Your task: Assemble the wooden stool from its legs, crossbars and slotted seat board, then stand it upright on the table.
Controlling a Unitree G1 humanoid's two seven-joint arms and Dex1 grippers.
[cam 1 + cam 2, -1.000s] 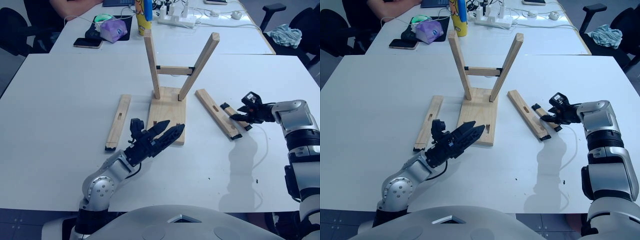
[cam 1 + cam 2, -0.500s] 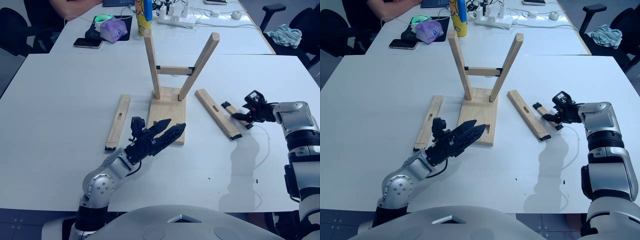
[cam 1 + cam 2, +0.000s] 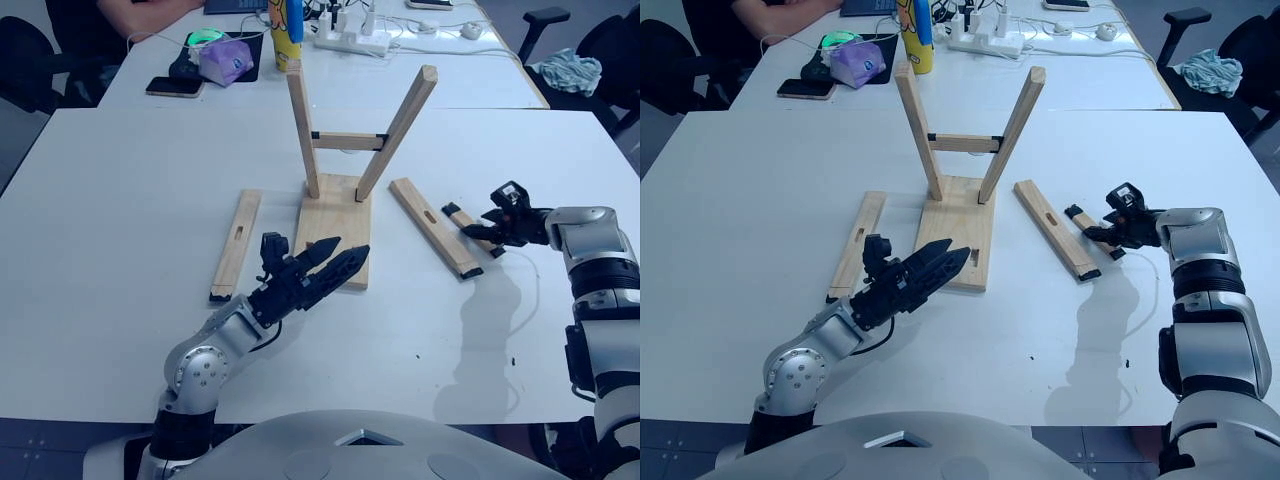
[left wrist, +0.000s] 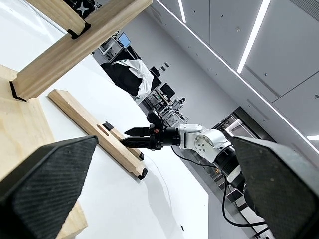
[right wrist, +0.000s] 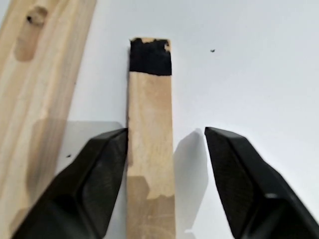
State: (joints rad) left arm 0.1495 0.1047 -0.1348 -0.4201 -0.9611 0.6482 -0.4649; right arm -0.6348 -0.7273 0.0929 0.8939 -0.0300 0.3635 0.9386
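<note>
Forward, left arm over seat board, right arm at crossbar (jaws astride)

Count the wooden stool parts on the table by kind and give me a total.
Legs: 4, namely 2 upright legs and 2 loose legs
Crossbars: 2, namely 1 fitted crossbar and 1 loose crossbar
Seat board: 1
Total: 7

head stereo pair looks down over the table; wrist cameras close.
</note>
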